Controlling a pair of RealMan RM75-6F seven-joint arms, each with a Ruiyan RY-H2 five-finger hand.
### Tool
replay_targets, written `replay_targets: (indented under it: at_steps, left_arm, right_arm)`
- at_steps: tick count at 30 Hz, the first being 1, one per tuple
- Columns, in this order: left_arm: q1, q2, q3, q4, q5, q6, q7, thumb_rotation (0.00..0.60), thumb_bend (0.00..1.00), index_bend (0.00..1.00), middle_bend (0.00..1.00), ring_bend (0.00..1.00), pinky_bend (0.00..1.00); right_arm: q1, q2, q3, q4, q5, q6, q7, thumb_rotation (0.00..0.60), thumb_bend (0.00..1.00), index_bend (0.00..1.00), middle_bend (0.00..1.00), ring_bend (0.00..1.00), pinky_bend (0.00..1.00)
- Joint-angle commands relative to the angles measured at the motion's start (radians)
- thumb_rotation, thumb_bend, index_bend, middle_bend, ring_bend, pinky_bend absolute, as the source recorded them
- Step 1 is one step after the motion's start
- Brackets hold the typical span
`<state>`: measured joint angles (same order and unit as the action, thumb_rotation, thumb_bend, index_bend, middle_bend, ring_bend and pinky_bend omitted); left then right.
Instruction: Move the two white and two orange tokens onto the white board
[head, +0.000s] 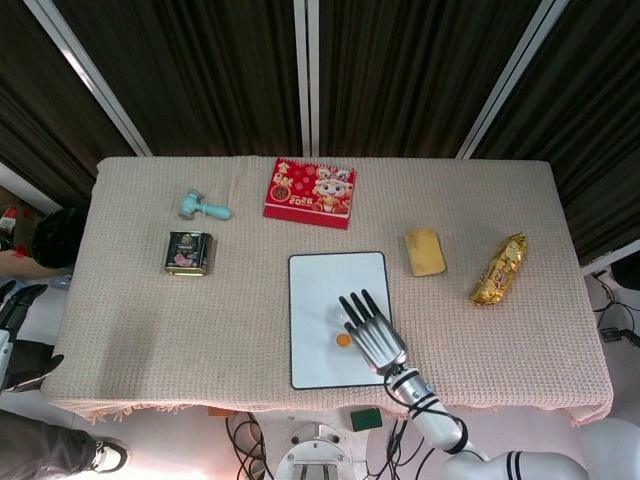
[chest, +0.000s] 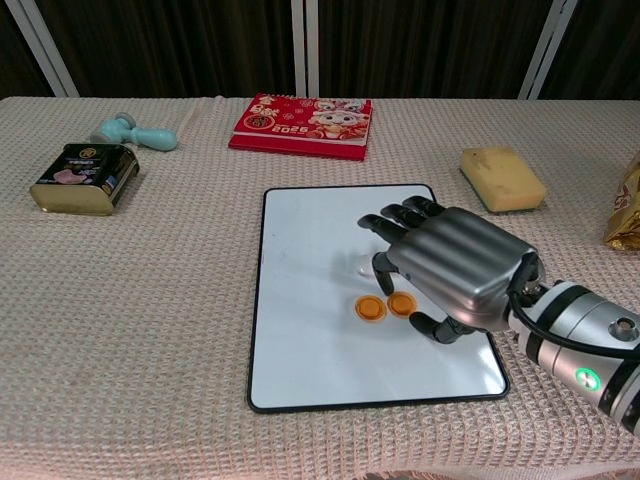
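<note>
From the head view, the desk (head: 150, 310) is wearing a beige waffle-weave cloth, with dark slatted curtains hanging behind it and cables trailing on the floor below. The white board (head: 337, 318) is lying near the front edge, and the right hand (head: 368, 330) is hovering palm-down over its right half, fingers spread; one orange token (head: 342, 341) is peeking out just left of it. A red calendar (head: 310, 192), teal toy hammer, dark tin (head: 188, 252), yellow sponge (head: 425, 250) and gold snack packet (head: 499, 268) are sitting around the cloth. The left hand (head: 18, 310) is hanging off the desk's left side, and I can't tell its state. From the chest view, the right hand (chest: 445, 268) is hanging low over the board with fingers curled down, one fingertip touching the second orange token (chest: 402, 304), which is lying right beside the first; whether it's actually pinching it, can't tell. The white tokens (chest: 362, 264) are mostly hiding behind the fingers.
</note>
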<state>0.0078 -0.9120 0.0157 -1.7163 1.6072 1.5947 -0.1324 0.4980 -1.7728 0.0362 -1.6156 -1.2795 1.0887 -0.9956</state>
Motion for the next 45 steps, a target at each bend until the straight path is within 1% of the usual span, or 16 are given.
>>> replay_targets:
  at_steps: [1, 11, 19, 25, 29, 35, 37, 38, 39, 41, 43, 45]
  left_arm:
    - [0.0, 0.0, 0.0, 0.0, 0.0, 0.0, 0.0, 0.6, 0.1, 0.12, 0.14, 0.0, 0.12]
    - [-0.001, 0.0, 0.001, 0.002, 0.0, -0.003, -0.001, 0.6, 0.1, 0.12, 0.14, 0.0, 0.12]
    - [-0.001, 0.0, 0.001, 0.0, 0.002, -0.003, 0.002, 0.6, 0.1, 0.12, 0.14, 0.0, 0.12]
    - [-0.001, -0.001, 0.002, -0.001, 0.003, -0.003, 0.006, 0.6, 0.1, 0.12, 0.14, 0.0, 0.12]
    - [-0.001, -0.001, 0.002, -0.001, 0.004, -0.004, 0.007, 0.6, 0.1, 0.12, 0.14, 0.0, 0.12]
    - [-0.001, -0.002, 0.002, -0.002, 0.006, -0.004, 0.009, 0.6, 0.1, 0.12, 0.14, 0.0, 0.12]
    - [-0.001, -0.002, 0.002, -0.003, 0.007, -0.002, 0.01, 0.6, 0.1, 0.12, 0.14, 0.0, 0.12]
    - [0.0, -0.002, 0.003, -0.003, 0.007, -0.002, 0.011, 0.6, 0.1, 0.12, 0.14, 0.0, 0.12]
    - [0.0, -0.002, 0.003, -0.004, 0.008, -0.001, 0.013, 0.6, 0.1, 0.12, 0.14, 0.0, 0.12]
    - [0.0, -0.002, 0.004, -0.006, 0.011, 0.0, 0.016, 0.6, 0.1, 0.12, 0.14, 0.0, 0.12]
    - [0.002, -0.003, 0.005, -0.01, 0.014, 0.004, 0.022, 0.6, 0.1, 0.12, 0.14, 0.0, 0.12]
    - [0.004, -0.003, 0.006, -0.013, 0.018, 0.008, 0.028, 0.6, 0.1, 0.12, 0.14, 0.0, 0.12]
  right_arm:
    - [0.004, -0.004, -0.002, 0.002, 0.0, 0.002, 0.001, 0.6, 0.37, 0.52, 0.0, 0.0, 0.0]
    - [0.019, -0.015, -0.009, 0.009, 0.007, 0.007, 0.003, 0.6, 0.37, 0.51, 0.0, 0.0, 0.0]
    - [0.028, -0.008, -0.016, 0.004, 0.01, 0.011, 0.008, 0.6, 0.35, 0.34, 0.0, 0.0, 0.0]
    - [0.028, 0.003, -0.024, -0.01, -0.003, 0.025, 0.022, 0.6, 0.34, 0.22, 0.0, 0.0, 0.0]
    - [0.021, 0.024, -0.037, -0.036, -0.035, 0.047, 0.044, 0.6, 0.34, 0.2, 0.0, 0.0, 0.0]
    - [-0.031, 0.115, -0.085, -0.117, -0.145, 0.156, 0.11, 0.6, 0.33, 0.17, 0.0, 0.0, 0.0]
    - [-0.062, 0.17, -0.106, -0.141, -0.181, 0.205, 0.161, 0.6, 0.33, 0.11, 0.0, 0.0, 0.0]
    - [-0.073, 0.198, -0.116, -0.148, -0.195, 0.22, 0.194, 0.6, 0.32, 0.07, 0.0, 0.0, 0.0]
    - [-0.088, 0.24, -0.128, -0.15, -0.215, 0.239, 0.248, 0.6, 0.31, 0.05, 0.0, 0.0, 0.0]
    - [-0.116, 0.297, -0.141, -0.137, -0.234, 0.28, 0.322, 0.6, 0.26, 0.0, 0.0, 0.0, 0.0]
    - [-0.159, 0.349, -0.146, -0.109, -0.233, 0.339, 0.373, 0.6, 0.21, 0.0, 0.0, 0.0, 0.0]
    - [-0.204, 0.389, -0.145, -0.089, -0.21, 0.388, 0.402, 0.6, 0.2, 0.0, 0.0, 0.0, 0.0]
